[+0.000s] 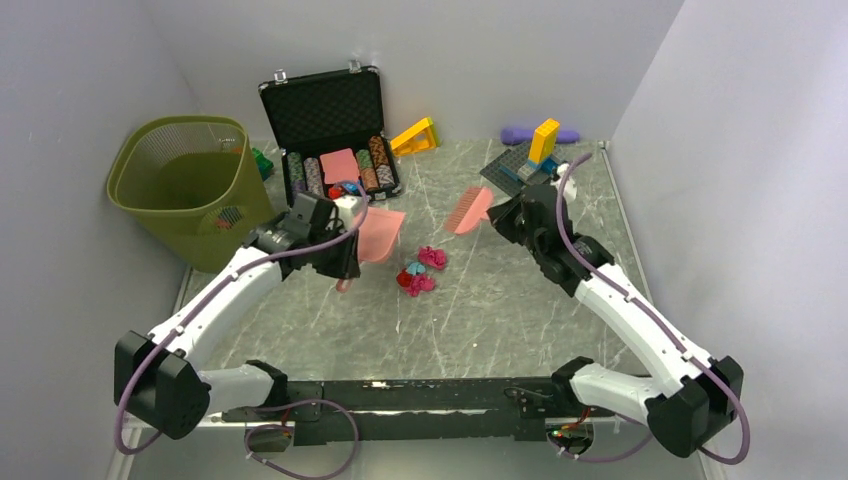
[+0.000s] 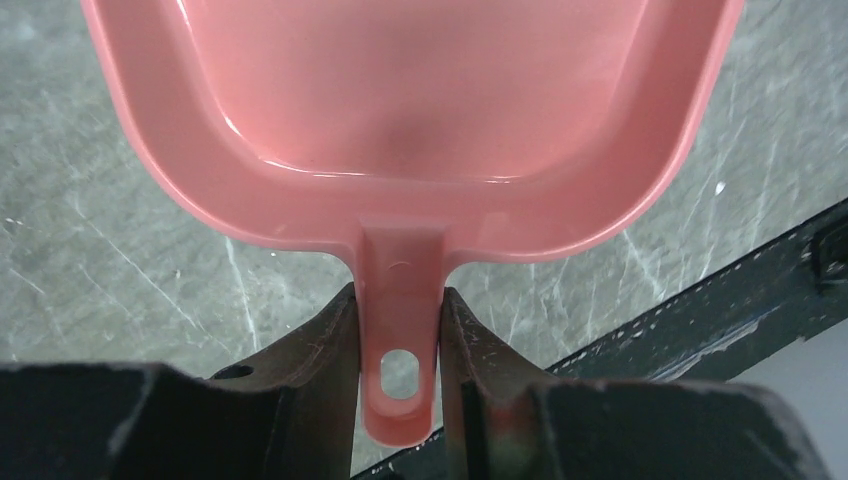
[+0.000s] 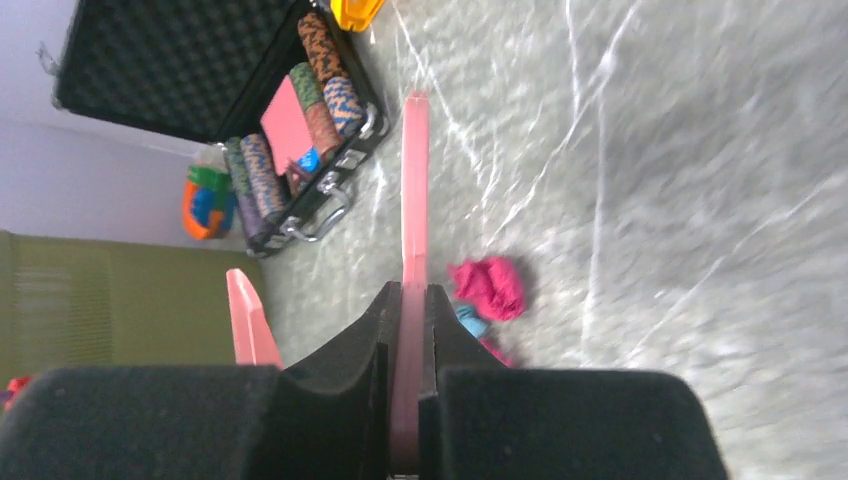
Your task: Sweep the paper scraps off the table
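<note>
A small pile of paper scraps (image 1: 420, 271), pink, red and teal wads, lies mid-table on the grey-green marble table (image 1: 500, 320). My left gripper (image 1: 343, 262) is shut on the handle of a pink dustpan (image 1: 379, 235), which sits just left of the pile. In the left wrist view the jaws (image 2: 398, 300) clamp the handle below the empty pan (image 2: 400, 100). My right gripper (image 1: 506, 213) is shut on a pink brush (image 1: 470, 210), up and right of the pile. The right wrist view shows the brush (image 3: 415, 180) edge-on above a pink wad (image 3: 490, 286) and a blue one (image 3: 470, 322).
An olive waste bin (image 1: 185, 185) stands at the far left. An open black case (image 1: 335, 135) of poker chips sits at the back. A yellow wedge (image 1: 415, 137) lies at the back middle, toy bricks (image 1: 530, 160) and a purple object (image 1: 540, 133) at the back right. The black rail (image 1: 420, 395) borders the front.
</note>
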{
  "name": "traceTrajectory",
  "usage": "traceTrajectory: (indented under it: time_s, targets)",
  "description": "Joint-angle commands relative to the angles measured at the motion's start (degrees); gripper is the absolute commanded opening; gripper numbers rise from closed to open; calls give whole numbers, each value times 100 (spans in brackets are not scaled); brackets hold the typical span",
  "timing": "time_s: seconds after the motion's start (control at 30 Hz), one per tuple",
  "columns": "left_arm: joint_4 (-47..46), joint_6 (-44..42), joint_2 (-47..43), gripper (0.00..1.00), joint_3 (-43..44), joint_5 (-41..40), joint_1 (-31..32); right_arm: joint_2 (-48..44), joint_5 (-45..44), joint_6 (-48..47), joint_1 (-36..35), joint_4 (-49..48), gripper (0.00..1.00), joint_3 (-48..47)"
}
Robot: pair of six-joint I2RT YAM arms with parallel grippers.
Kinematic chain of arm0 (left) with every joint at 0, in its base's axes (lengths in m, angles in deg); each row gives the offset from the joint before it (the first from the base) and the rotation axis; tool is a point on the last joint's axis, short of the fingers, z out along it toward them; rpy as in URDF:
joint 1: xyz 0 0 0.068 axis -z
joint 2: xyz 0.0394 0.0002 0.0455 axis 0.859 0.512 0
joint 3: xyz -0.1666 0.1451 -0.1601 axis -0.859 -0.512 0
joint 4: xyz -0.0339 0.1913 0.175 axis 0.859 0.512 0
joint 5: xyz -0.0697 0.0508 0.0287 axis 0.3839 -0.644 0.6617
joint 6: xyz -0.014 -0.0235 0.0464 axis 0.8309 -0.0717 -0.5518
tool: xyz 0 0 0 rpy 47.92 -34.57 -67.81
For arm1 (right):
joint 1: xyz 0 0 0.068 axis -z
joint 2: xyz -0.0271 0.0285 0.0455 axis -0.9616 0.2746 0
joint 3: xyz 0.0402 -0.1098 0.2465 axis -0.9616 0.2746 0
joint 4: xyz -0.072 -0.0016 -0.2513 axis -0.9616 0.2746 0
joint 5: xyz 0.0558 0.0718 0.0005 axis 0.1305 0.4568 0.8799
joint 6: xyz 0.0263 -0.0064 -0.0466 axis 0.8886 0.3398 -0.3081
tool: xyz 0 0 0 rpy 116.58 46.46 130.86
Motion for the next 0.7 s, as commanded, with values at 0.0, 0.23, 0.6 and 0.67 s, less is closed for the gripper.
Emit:
traceTrajectory:
  time_s: [0.0,0.23,0.6,0.67]
  targets:
    - [786,0,195,0,419,-839,665,125,-426,-2636,98,836,3,-966]
    - [2089,631,633,0,672,-1589,1657,1975,-512,-4164,122,2294,0,-2449]
    - [2685,623,922,0,483,-1554,2257,4269,443,-5609,117,3388,0,-4325]
    - [2642,511,1144,0,552,-1377,2261,4697,730,-5819,96,3749,0,-4789]
